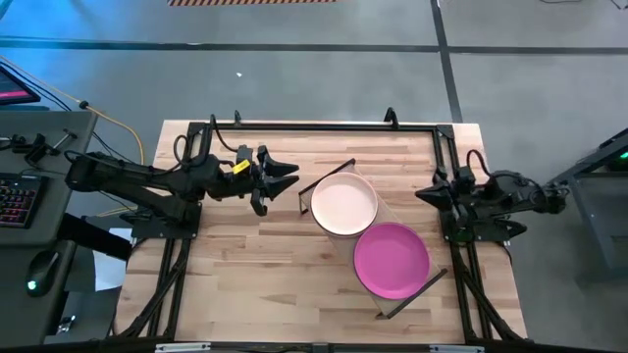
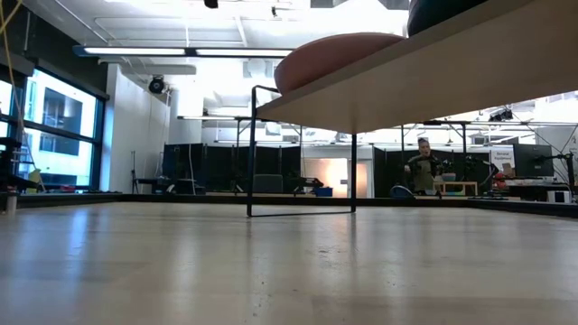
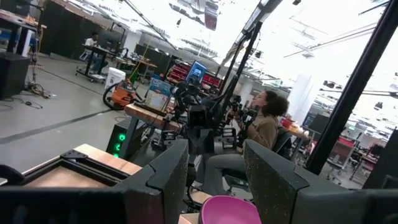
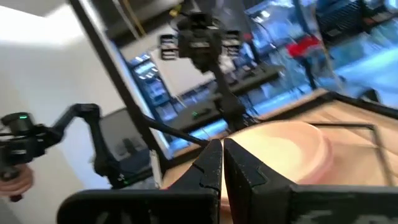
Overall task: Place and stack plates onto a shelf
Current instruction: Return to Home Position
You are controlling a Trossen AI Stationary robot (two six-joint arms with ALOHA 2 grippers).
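The shelf (image 1: 385,213) lies slantwise on the table, its dark end frames standing on the tabletop. A light pink plate (image 1: 343,204) rests on its far-left end and a magenta plate (image 1: 391,259) on its near-right end; no other plate colours show. In the low view the pink plate (image 2: 334,59) sits on the board (image 2: 433,77), with a dark rounded shape (image 2: 442,13) beside it. My left gripper (image 1: 289,178) hovers open just left of the pink plate. My right gripper (image 1: 422,196) is shut, right of the shelf, facing the pink plate (image 4: 292,146).
Bare wooden tabletop (image 1: 245,265) lies left of and in front of the shelf. Dark metal rails (image 1: 314,126) run along the table's far and side edges. A person (image 3: 264,124) sits beyond the table's right side. A keyboard and mouse (image 1: 20,201) lie on a desk at far left.
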